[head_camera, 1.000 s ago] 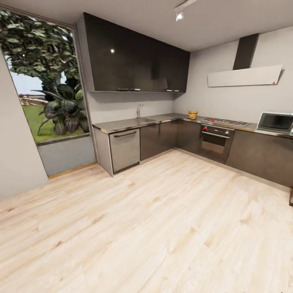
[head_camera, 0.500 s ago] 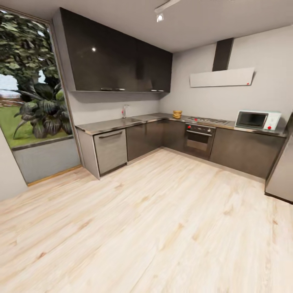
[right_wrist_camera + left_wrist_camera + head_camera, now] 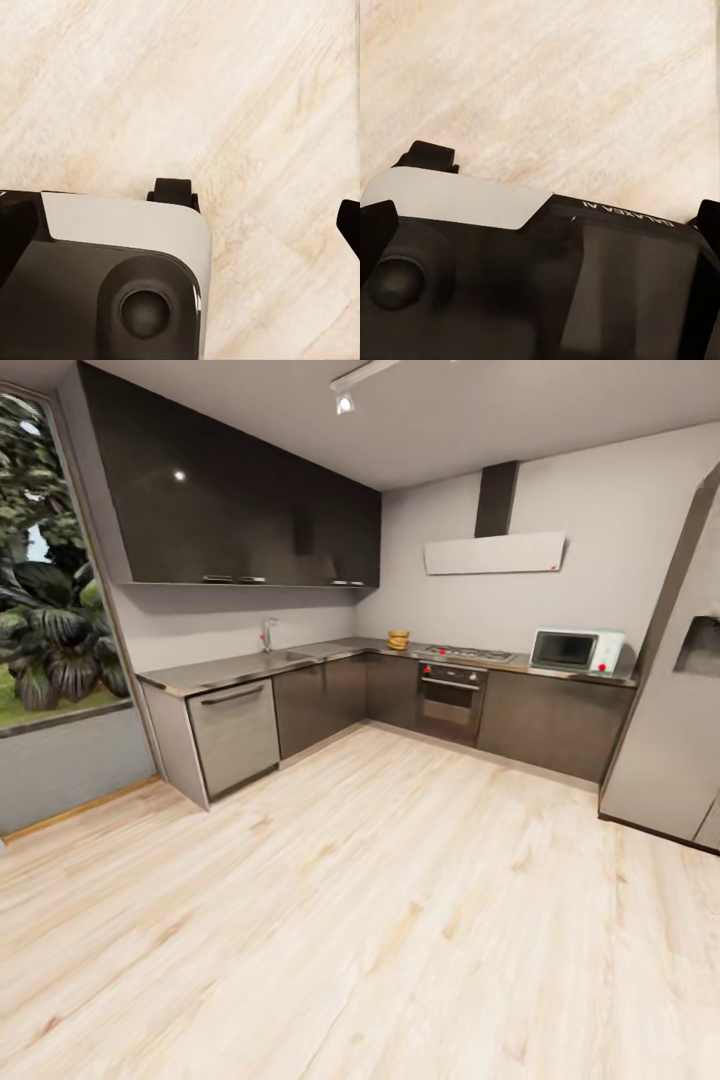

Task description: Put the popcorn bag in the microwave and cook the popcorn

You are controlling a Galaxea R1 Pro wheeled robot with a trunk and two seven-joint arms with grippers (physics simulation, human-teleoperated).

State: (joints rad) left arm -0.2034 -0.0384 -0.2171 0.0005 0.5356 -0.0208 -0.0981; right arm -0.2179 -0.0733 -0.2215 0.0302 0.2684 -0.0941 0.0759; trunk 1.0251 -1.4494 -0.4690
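Nothing was done yet: I stood well across the wood floor (image 3: pixel 400 920), the popcorn bag (image 3: pixel 398 640) sat on the countertop (image 3: pixel 250 666) near the hob, the microwave (image 3: pixel 577 651) waited shut, and whether my end effectors were clenched I couldn't tell.

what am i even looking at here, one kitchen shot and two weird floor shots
These are a simulator's renders from a wheeled two-armed robot. The big picture comes from its head camera, looking across a light wood floor into a kitchen. On the grey countertop sit a tan popcorn bag near the corner and a pale microwave further right, beside a tall fridge. The other two come from cameras near each hand, pointing down at the floor, with parts of the robot's dark and white body below. Nothing appears held.
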